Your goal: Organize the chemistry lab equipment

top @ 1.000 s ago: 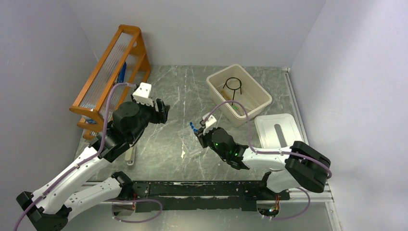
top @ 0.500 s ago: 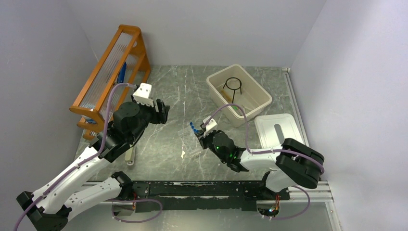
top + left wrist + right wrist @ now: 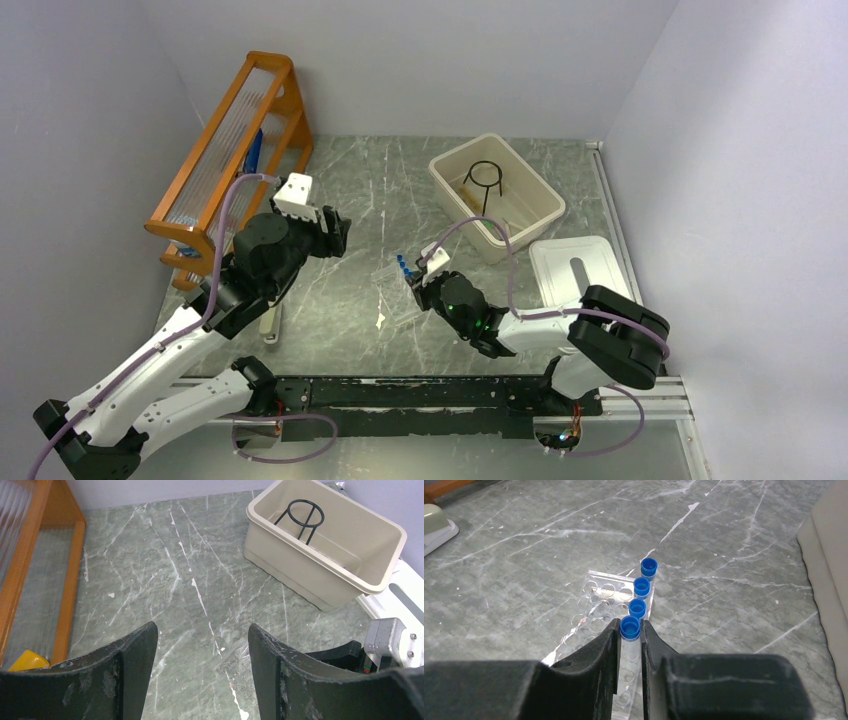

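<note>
Several blue-capped clear tubes [image 3: 641, 586] stand in a row along one edge of a clear plastic rack [image 3: 596, 597] on the table. My right gripper [image 3: 629, 628] is shut on the nearest blue-capped tube [image 3: 630, 626], which stands in the rack. From above, the right gripper [image 3: 416, 279] is at mid-table beside the blue caps [image 3: 401, 265]. My left gripper [image 3: 202, 630] hangs open over bare table with nothing between its fingers. In the top view the left gripper [image 3: 335, 230] is close to the orange rack. A black wire ring [image 3: 484, 178] lies in the beige bin [image 3: 545, 208].
An orange wooden rack [image 3: 230, 130] stands at the back left. The beige bin [image 3: 320, 562] also holds a green-handled tool [image 3: 489, 224]. A white lid [image 3: 575, 270] lies right of the bin. A small white piece [image 3: 380, 320] and a pale object [image 3: 270, 325] lie on the table near the left arm.
My right arm's elbow has swung a little to the left while its gripper stays on the blue-capped tube. The left arm has not moved.
</note>
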`<state>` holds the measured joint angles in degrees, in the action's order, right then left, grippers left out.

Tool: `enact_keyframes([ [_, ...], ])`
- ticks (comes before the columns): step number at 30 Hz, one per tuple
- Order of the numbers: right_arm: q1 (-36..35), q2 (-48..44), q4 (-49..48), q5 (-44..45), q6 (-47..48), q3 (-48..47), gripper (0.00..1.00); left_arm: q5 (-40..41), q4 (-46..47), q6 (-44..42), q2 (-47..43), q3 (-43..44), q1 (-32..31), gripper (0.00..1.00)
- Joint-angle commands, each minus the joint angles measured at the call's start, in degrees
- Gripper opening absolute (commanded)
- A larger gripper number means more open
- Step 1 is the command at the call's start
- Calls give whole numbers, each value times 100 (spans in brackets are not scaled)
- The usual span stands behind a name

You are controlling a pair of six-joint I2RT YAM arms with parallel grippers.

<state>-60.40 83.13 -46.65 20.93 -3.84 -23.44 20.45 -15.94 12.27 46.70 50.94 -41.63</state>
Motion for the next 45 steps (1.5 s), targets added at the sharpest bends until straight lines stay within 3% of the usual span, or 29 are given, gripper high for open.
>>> enact_keyframes([
  [1,-31,60,-111,191,-79,44,22,144,39,12,-82,-31,-18,71],
  [12,-31,-349,732,327,-494,-259,41,213,12,7,-117,-49,-14,71],
  [19,-30,-1474,1757,408,-972,-498,51,120,12,29,-110,-32,-15,71],
  [23,-23,-2136,2333,989,-1082,-615,52,60,4,45,-111,-23,-10,71],
  [32,45,-2565,6035,2851,-2306,-2230,54,-368,120,-14,-139,-58,-8,73],
  [36,187,-2671,7639,3381,-3440,-2627,59,-818,157,59,-23,-34,-10,74],
  [40,801,-2778,8671,2873,-4208,-2801,51,-1197,152,15,145,39,-13,74],
  [45,2179,-2987,8334,1564,-3885,-2439,42,-1363,100,3,274,96,-8,74],
])
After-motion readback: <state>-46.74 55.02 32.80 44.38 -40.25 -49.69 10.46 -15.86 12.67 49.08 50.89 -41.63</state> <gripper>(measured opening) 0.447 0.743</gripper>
